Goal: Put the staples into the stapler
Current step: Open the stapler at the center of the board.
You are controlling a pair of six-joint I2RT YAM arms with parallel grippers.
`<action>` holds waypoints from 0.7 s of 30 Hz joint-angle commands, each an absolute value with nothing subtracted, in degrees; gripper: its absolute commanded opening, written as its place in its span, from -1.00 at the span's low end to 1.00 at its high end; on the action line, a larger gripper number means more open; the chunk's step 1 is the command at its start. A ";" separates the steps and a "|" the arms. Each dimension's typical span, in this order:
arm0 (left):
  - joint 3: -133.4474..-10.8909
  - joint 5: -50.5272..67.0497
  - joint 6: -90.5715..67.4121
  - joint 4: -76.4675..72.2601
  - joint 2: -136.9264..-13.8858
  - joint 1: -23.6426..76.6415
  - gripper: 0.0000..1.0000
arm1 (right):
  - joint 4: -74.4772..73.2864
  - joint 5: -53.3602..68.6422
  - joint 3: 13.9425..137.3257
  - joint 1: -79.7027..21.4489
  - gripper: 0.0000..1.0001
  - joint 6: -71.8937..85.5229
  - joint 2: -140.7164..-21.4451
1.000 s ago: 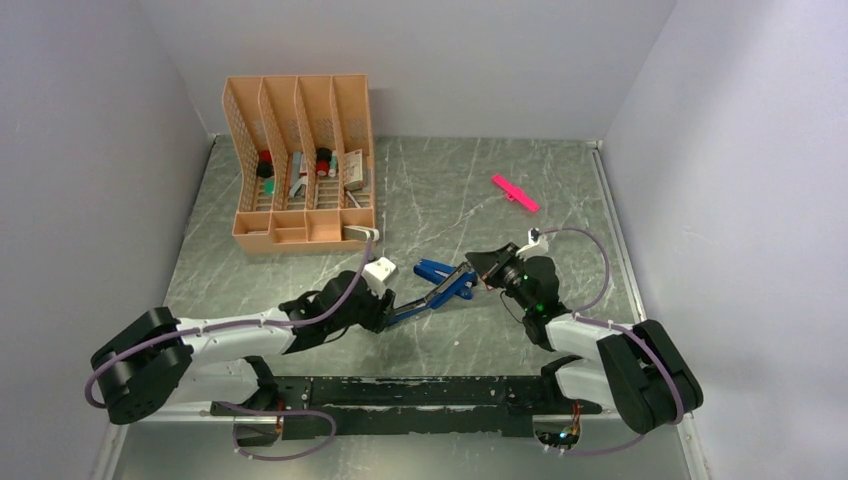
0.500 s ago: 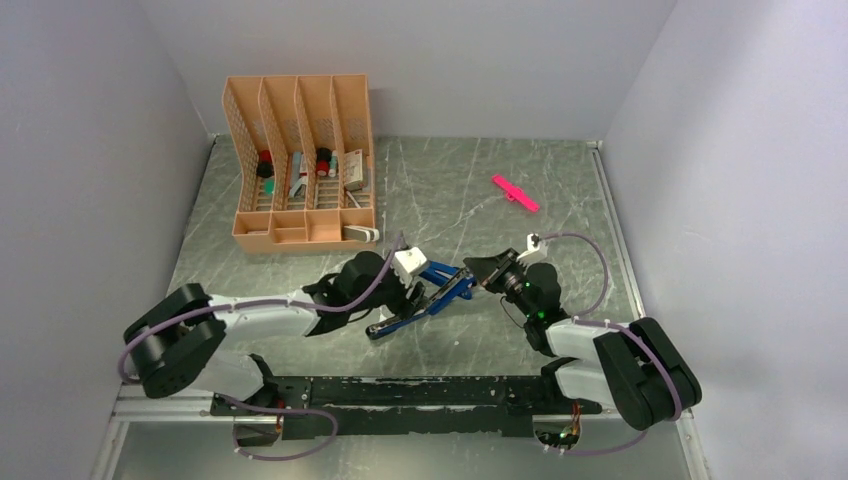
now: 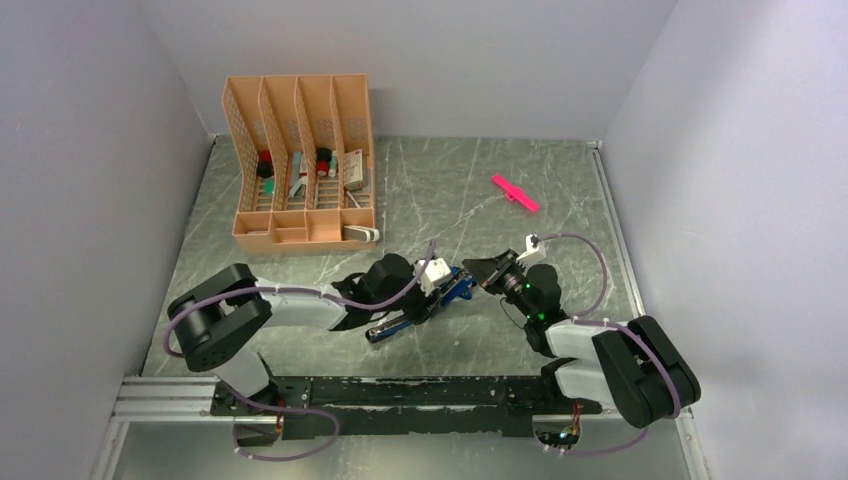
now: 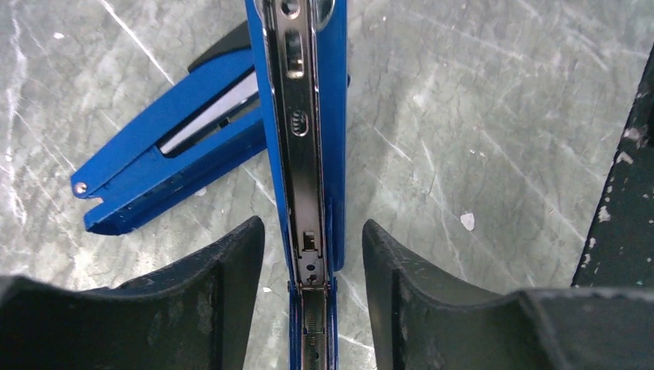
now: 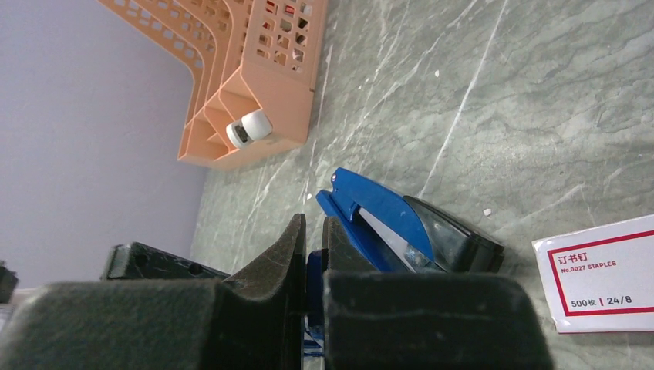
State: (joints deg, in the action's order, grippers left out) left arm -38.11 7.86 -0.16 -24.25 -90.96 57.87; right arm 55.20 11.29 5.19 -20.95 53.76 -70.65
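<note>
Left gripper [image 4: 312, 231] straddles the open blue stapler [image 4: 301, 116], jaws apart; right gripper [image 5: 312, 231] is clamped on its edge. Orange organizer [image 3: 300, 228] at 10 o'clock holds markers [image 3: 266, 162]; staples box [image 5: 598, 281] lies at the stapler's 4 o'clock.
</note>
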 commanded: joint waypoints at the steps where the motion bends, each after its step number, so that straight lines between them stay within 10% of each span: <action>1: -40.00 6.75 0.75 -25.31 -92.99 58.53 0.03 | 57.81 12.86 4.61 -20.59 -1.00 54.14 -71.19; 13: -42.94 6.79 1.31 -18.31 -93.97 58.68 -0.84 | 57.88 12.95 4.03 -20.57 -0.98 53.76 -69.89; 21: -44.51 5.21 5.56 -4.46 -87.81 58.62 -0.86 | 49.29 10.14 4.66 -20.48 -0.25 51.24 -59.73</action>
State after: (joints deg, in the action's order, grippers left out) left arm -42.50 6.00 2.13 -12.53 -92.53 58.35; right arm 53.74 11.79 4.08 -20.95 53.41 -65.82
